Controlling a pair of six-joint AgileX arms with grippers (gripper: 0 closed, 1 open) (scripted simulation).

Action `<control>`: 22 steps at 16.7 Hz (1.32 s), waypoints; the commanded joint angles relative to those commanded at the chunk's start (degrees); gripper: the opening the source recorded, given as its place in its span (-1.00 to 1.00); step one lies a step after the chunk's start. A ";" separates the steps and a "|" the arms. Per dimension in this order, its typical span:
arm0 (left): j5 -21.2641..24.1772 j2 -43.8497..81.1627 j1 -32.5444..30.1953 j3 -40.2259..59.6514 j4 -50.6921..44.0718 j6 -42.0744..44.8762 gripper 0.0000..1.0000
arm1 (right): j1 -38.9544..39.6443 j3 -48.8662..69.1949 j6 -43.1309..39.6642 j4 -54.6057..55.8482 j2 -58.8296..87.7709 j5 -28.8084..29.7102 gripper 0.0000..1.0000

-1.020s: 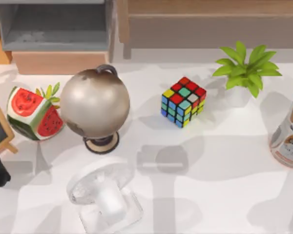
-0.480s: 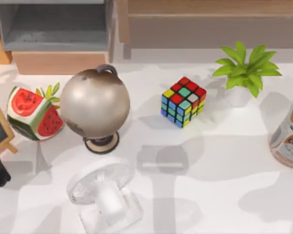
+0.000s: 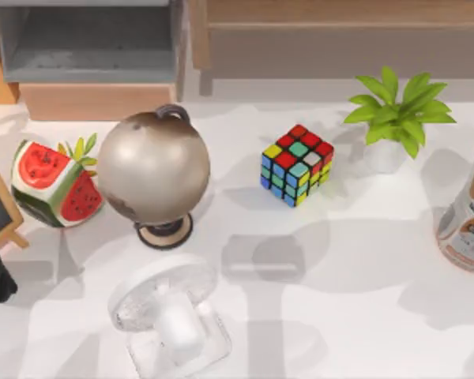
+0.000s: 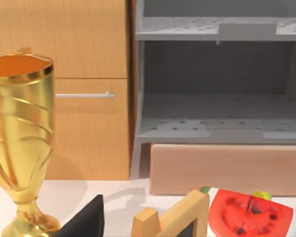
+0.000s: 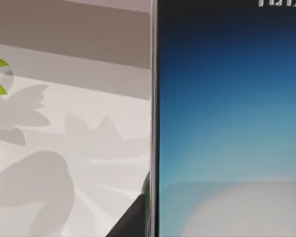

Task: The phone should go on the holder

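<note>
The phone [image 5: 227, 123] looms upright before my right wrist camera, blue screen glowing, above the white table [image 5: 64, 148]; my fingers' state I cannot tell.

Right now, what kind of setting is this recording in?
Most likely a rendered desk or study tabletop, not a kitchen: a white table carries a globe, a Rubik's cube and a white phone holder, with a wooden cabinet and grey shelving behind.

Blue-screened phone [image 5: 227, 128], silver rim, close before right wrist camera
</note>
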 joint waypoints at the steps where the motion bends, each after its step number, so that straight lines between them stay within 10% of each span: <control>1: 0.00 0.00 0.00 0.00 0.00 0.00 1.00 | 0.00 0.00 0.00 0.00 0.00 0.00 -1.00; 3: 0.00 0.00 0.00 0.00 0.00 0.00 1.00 | 0.00 0.00 0.00 0.00 0.00 0.00 -1.00; 16: 0.00 0.00 0.00 0.00 0.00 0.00 1.00 | 0.00 0.00 0.00 0.00 0.00 0.00 0.96; 22: 0.00 0.00 0.00 0.00 0.00 0.00 1.00 | 0.00 0.00 0.00 0.00 0.00 0.00 1.00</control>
